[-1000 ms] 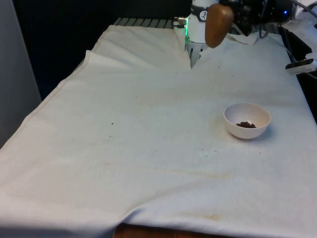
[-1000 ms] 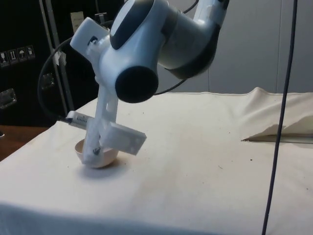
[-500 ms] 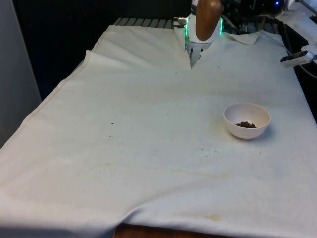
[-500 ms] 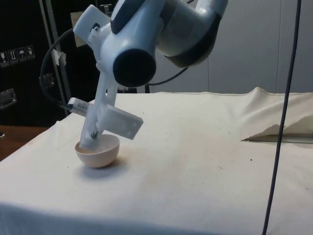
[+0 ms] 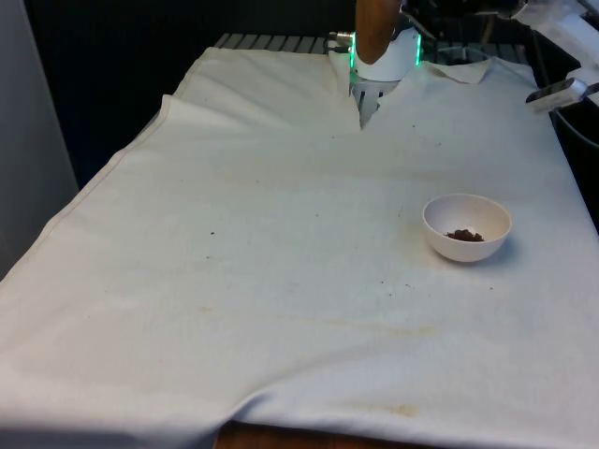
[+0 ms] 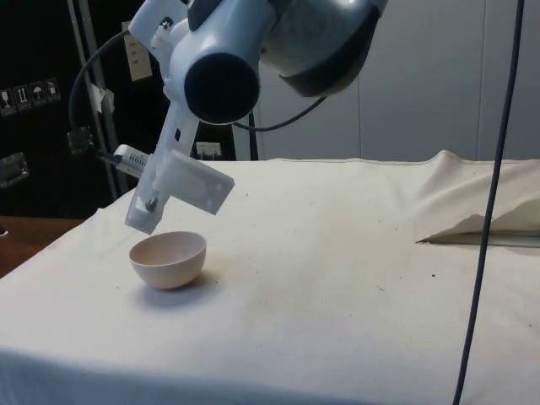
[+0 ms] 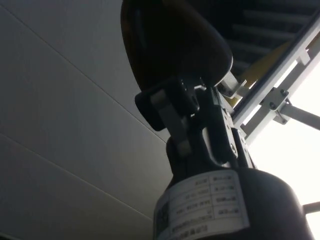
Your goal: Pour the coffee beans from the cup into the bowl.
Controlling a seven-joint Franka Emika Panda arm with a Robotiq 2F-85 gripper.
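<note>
A white bowl [image 5: 466, 227] sits on the cloth towards the front view's right, with a small heap of coffee beans [image 5: 464, 235] in its bottom. In the side view the bowl [image 6: 168, 259] stands free, and the arm's wrist hangs above and in front of it. The brown cup [image 5: 374, 26] is high over the table's far end, left of the bowl and cut off by the picture's edge. In the wrist view my gripper [image 7: 175, 95] is shut on the dark cup [image 7: 170, 45], with one finger [image 7: 167, 110] pressed against its wall.
A few stray beans [image 5: 211, 233] lie on the white cloth. The cloth is folded with a slit [image 5: 365, 110] at the far end. A dark cable [image 6: 485, 211] hangs down at the side view's right.
The arm has risen and swung the cup towards the front view's left, away from the bowl. In the side view the wrist has risen and no longer hides part of the bowl.
</note>
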